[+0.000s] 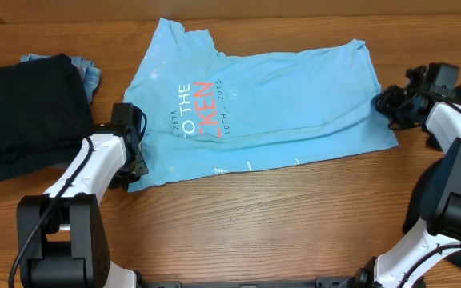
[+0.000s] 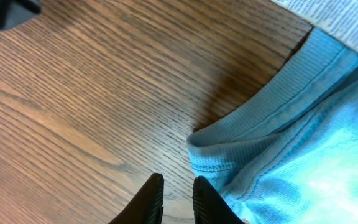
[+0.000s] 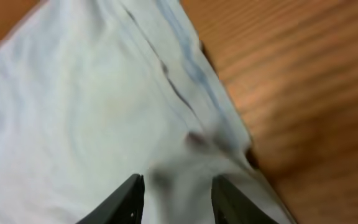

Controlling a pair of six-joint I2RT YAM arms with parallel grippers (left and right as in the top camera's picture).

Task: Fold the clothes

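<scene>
Overhead, the shirt [image 1: 270,96] is lying lengthwise left to right, the narrow, empty left tool [image 1: 135,178] waiting just beside its near-left corner and the wide right tool [image 1: 382,102] straddling its right edge.

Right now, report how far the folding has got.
Done: a dark garment lies folded at far left. In hand: the light blue T-shirt looks partly folded, with one sleeve sticking out at the top. The left tool sits at its lower-left corner, partly open over bare wood. The right tool is open over its right edge. Left: the remaining folds on that shirt.
</scene>
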